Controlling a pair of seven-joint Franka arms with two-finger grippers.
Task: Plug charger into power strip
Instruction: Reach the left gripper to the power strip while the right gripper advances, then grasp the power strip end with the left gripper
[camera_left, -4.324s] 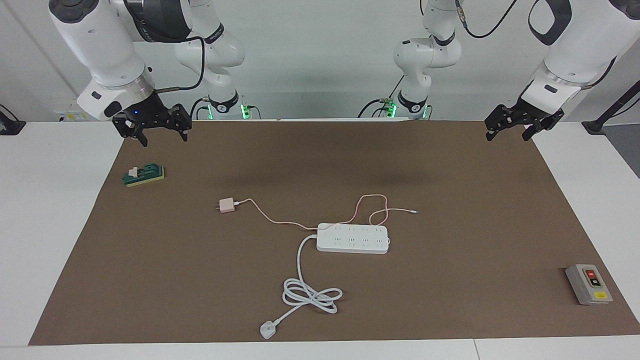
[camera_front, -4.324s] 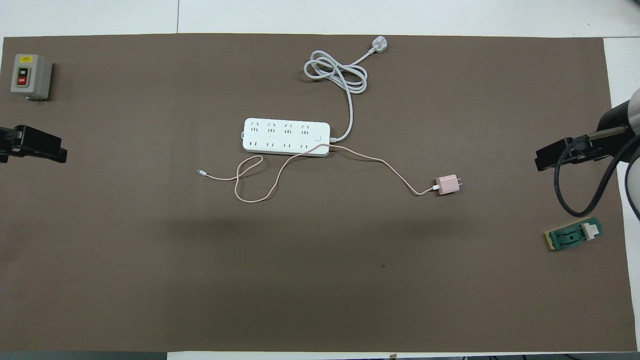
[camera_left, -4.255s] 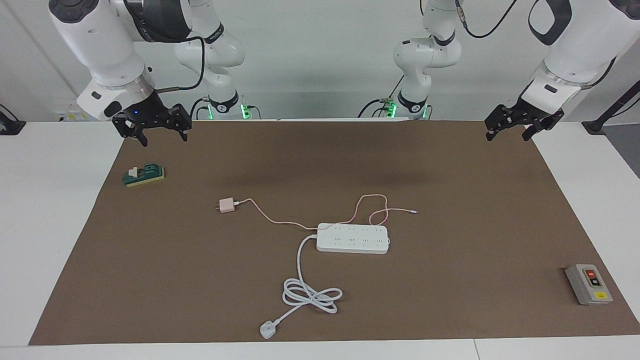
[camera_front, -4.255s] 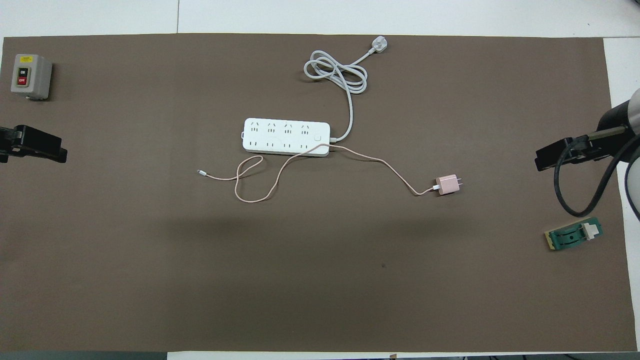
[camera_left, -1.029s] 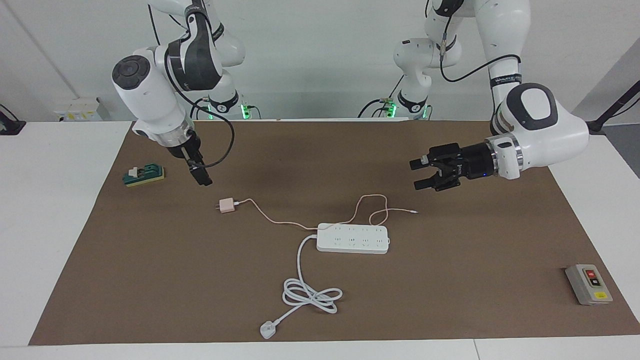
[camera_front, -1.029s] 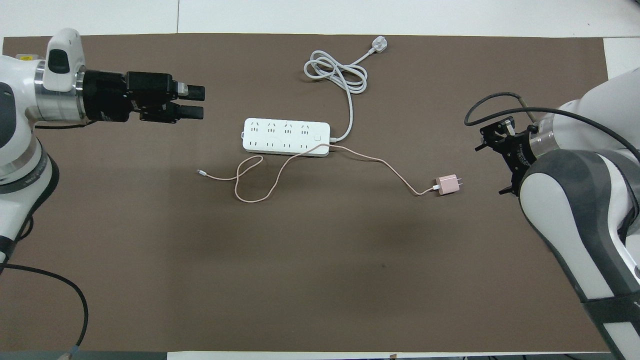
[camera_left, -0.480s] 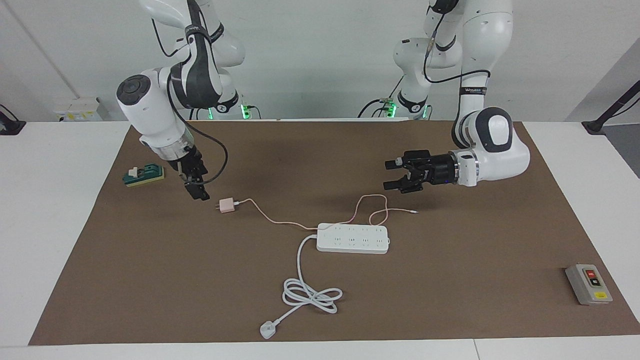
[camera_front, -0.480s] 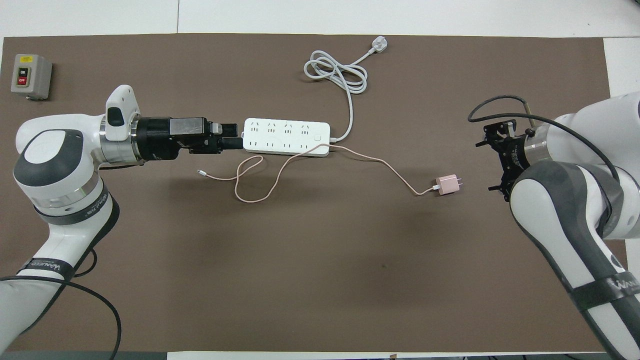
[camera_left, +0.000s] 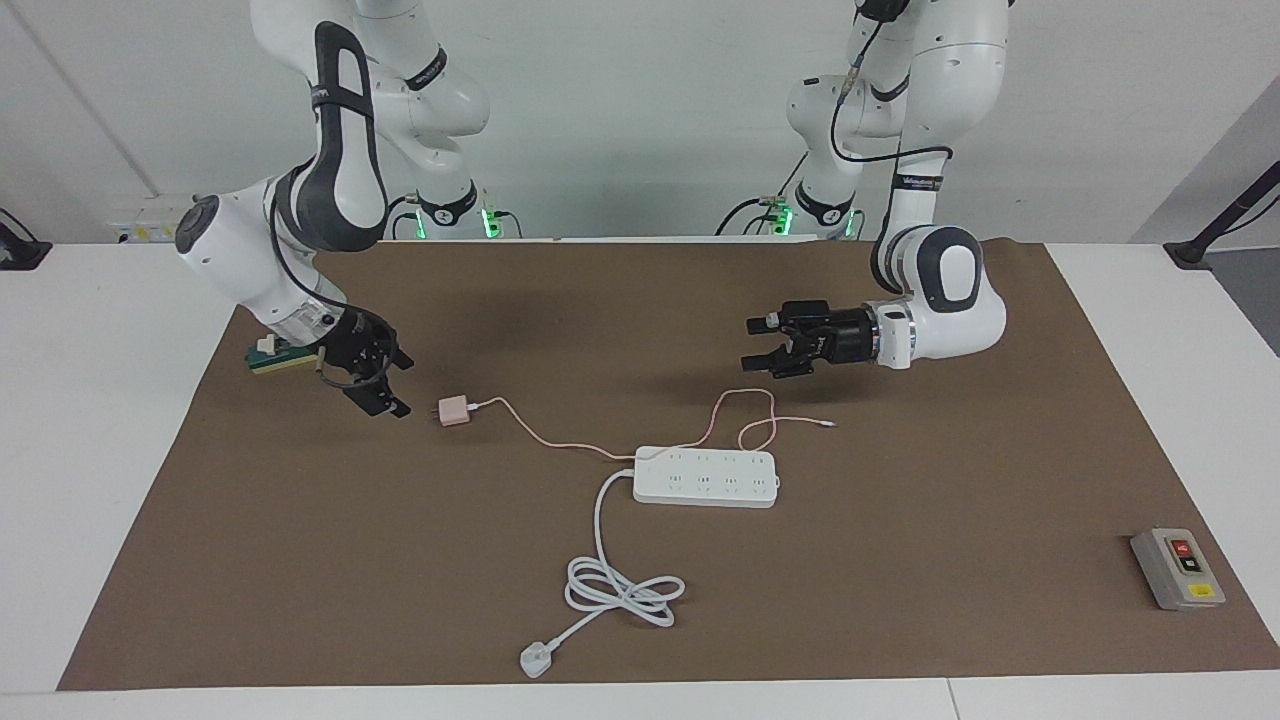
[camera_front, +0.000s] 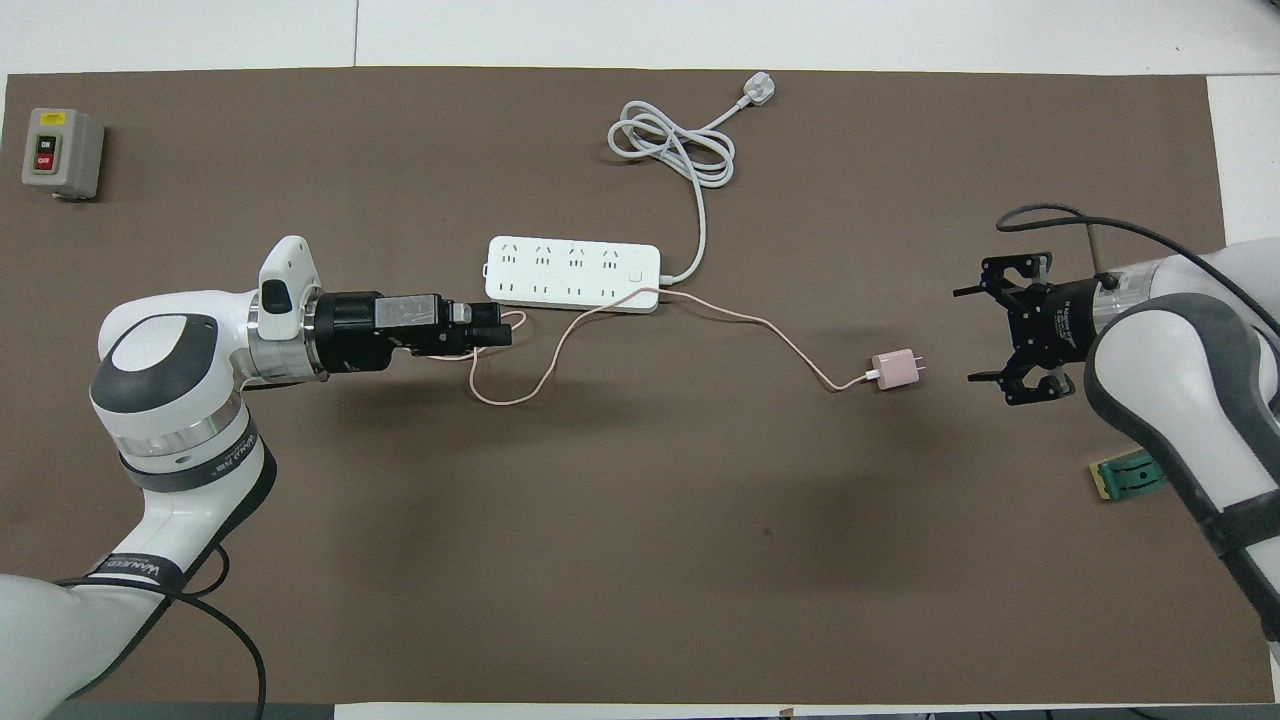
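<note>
Two end effectors are out over the brown mat, both spread wide and grasping nothing; the right end effector (camera_left: 385, 387) hovers well above the mat, off the pink charger's prong end, not touching it, while the left end effector (camera_left: 757, 344) hovers over the charger's looped pink cable (camera_left: 742, 412). Charger lies on the bench toward the right arm's end; the power strip (camera_left: 706, 477) lies mid-mat, farther from the robots.

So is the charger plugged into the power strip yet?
Not yet. The charger lies on the mat, prongs bare, apart from the power strip; only its pink cable reaches the strip.
</note>
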